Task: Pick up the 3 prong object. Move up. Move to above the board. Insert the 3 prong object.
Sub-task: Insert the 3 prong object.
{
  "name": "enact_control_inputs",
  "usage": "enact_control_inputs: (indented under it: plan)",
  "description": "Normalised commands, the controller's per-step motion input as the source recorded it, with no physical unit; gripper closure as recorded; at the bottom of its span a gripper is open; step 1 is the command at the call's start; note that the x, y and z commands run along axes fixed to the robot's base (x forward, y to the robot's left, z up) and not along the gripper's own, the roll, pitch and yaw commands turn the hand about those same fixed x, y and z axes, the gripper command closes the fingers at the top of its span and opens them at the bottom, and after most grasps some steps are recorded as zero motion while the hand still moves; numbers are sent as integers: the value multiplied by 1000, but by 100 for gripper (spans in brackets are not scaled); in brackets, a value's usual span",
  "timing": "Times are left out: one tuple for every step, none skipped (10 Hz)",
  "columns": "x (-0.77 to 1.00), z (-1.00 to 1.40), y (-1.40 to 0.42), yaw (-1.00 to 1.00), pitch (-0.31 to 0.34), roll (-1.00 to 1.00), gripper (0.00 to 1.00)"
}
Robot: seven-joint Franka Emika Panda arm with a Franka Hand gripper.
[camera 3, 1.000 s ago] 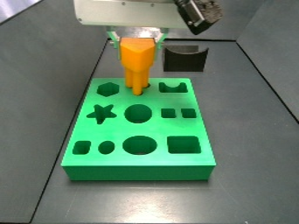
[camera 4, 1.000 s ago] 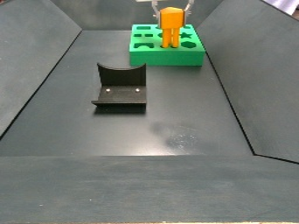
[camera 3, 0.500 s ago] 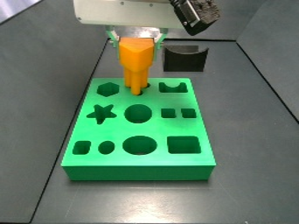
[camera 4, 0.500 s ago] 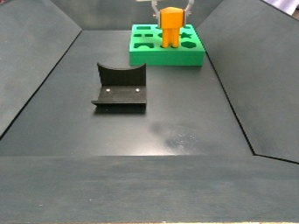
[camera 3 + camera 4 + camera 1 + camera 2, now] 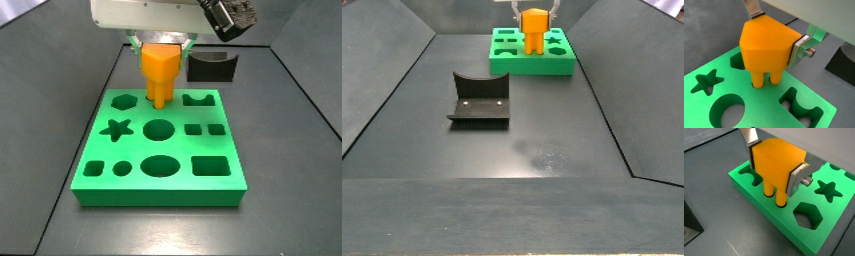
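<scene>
The 3 prong object [image 5: 160, 68], an orange peg with short legs, hangs upright in my gripper [image 5: 160, 45], which is shut on it. In both wrist views the silver fingers [image 5: 800, 50] press flat on its two sides. It stands over the far row of the green board [image 5: 160, 194], between the hexagon hole and a notched hole. The legs reach down into small round holes in the board [image 5: 827, 210], and their tips are hidden there. From the opposite end of the floor the 3 prong object [image 5: 536, 30] shows over the board [image 5: 533, 66].
The dark fixture [image 5: 211, 67] stands just behind the board on the black floor, and in a side view the fixture [image 5: 480, 98] lies nearer the camera than the board. Star, circle and square cut-outs fill the board. Sloped dark walls ring the floor.
The gripper and the held peg have shifted very slightly sideways above the board. Nothing else has moved.
</scene>
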Motion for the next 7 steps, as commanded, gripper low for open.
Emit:
enact_control_inputs:
  plan:
    - [71,-137,0,-77,0,117,100]
    - [74,-200,0,-77,0,124,100]
    - [54,-263,0,-80,0,159,100]
    - [46,-343,-29,-74,-23,203,100]
    - [97,-563,-17,-20,-53,269,100]
    - [137,-666,0,0,-59,300,100]
    - [171,-663,0,0,-74,289,100]
